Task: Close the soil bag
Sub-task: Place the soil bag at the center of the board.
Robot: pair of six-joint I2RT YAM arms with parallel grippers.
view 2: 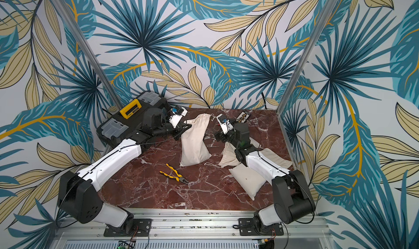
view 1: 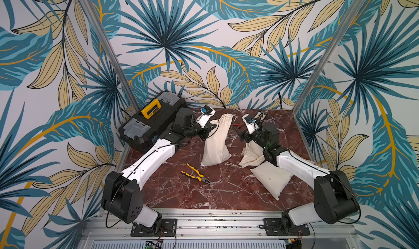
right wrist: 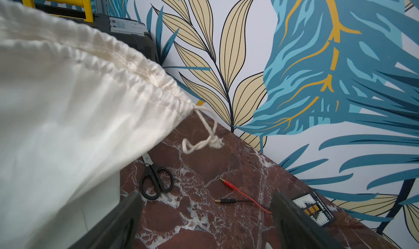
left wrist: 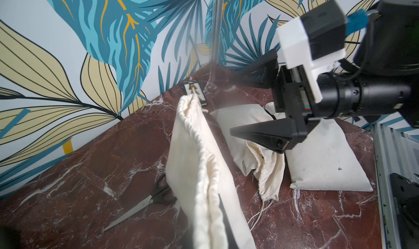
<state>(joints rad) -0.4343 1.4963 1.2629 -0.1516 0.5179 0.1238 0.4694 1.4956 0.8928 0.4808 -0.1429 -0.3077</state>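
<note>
While the left gripper [view 1: 212, 124] pinches its fingers shut on the rim of the cream soil bag [view 1: 216, 143], propping it upright toward twelve o'clock on the counter [view 1: 226, 191], the right gripper [right wrist: 206, 199] hovers at its three o'clock, fingers spread, likely for the drawstring [right wrist: 201, 134].

Nothing reads clearly: print on the toolbox handle [view 1: 151, 109], and perhaps on the small board [left wrist: 199, 89] far from it, is illegible.
</note>
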